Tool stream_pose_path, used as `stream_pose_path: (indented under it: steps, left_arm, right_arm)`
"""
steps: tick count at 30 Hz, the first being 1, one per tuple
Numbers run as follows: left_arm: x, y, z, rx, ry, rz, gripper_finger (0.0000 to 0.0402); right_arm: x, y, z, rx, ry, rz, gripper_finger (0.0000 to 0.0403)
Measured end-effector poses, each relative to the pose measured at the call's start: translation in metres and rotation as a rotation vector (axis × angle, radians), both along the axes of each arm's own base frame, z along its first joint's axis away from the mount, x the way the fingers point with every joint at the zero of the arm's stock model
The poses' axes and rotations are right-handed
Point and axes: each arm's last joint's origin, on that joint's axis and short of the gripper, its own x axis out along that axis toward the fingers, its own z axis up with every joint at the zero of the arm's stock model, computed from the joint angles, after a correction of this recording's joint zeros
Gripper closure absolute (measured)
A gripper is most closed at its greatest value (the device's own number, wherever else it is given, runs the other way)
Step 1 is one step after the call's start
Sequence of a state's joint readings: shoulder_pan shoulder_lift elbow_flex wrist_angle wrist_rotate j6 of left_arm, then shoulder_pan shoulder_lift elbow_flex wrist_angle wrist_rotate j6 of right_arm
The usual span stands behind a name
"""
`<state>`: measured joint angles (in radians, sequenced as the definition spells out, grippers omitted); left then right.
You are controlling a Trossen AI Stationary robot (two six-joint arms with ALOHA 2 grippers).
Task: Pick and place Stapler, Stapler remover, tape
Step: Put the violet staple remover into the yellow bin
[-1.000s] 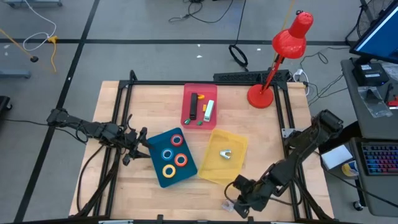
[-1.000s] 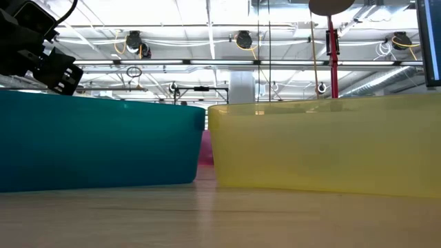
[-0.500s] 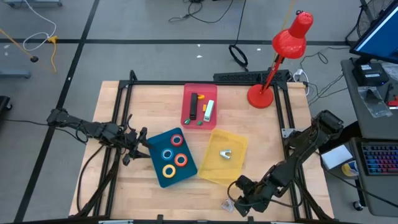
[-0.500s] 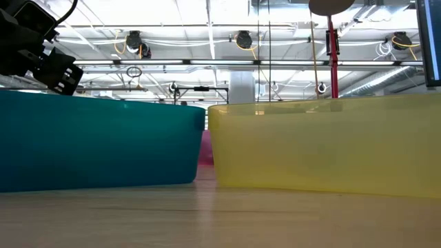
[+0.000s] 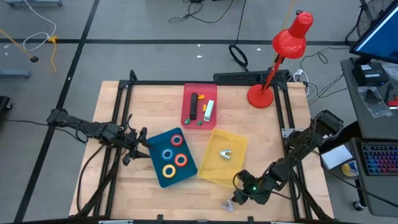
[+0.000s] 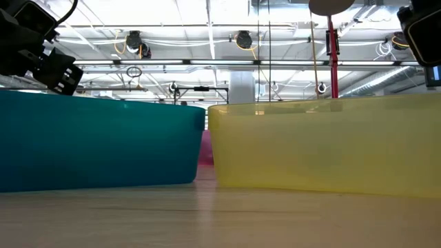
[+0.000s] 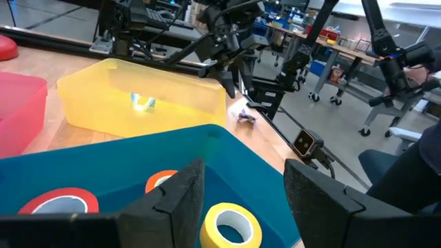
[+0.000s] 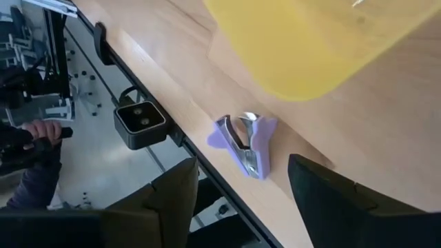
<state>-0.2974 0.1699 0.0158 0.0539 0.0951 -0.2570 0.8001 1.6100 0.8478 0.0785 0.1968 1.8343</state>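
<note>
Change since the prior view: right gripper point(image 5: 239, 198) has come down toward the purple staple remover point(image 8: 244, 142) and opened its fingers about halfway, nothing held; the remover lies at the table's point(image 5: 112, 124) front edge, just beside the yellow tray point(image 5: 233, 165). Left gripper point(image 5: 138, 144), partly open and empty, waits at the blue tray's point(image 5: 155, 163) left rim; four tape rolls point(image 5: 169, 170) inside. Stapler point(image 5: 193, 107) in the red tray point(image 5: 188, 93). Risk: a skewed grasp could nudge the remover over the edge.

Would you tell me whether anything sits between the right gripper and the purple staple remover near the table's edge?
Nothing visible does: the right gripper is open above the purple staple remover, with only bare table between them.
</note>
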Motion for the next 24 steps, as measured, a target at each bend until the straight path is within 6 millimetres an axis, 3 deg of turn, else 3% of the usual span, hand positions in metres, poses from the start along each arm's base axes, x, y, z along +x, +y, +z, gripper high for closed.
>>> stream_pose_path:
  steps: [6,24]
  left_arm:
    - [0.000,0.000,-0.001,-0.005,0.010,0.001,0.0204]
    - [0.000,0.000,-0.002,-0.029,0.038,0.005,0.0204]
  right_arm:
    - [0.001,0.001,-0.003,-0.005,-0.004,0.018,0.0197]
    - [0.016,0.015,-0.040,0.005,0.013,0.036,0.0200]
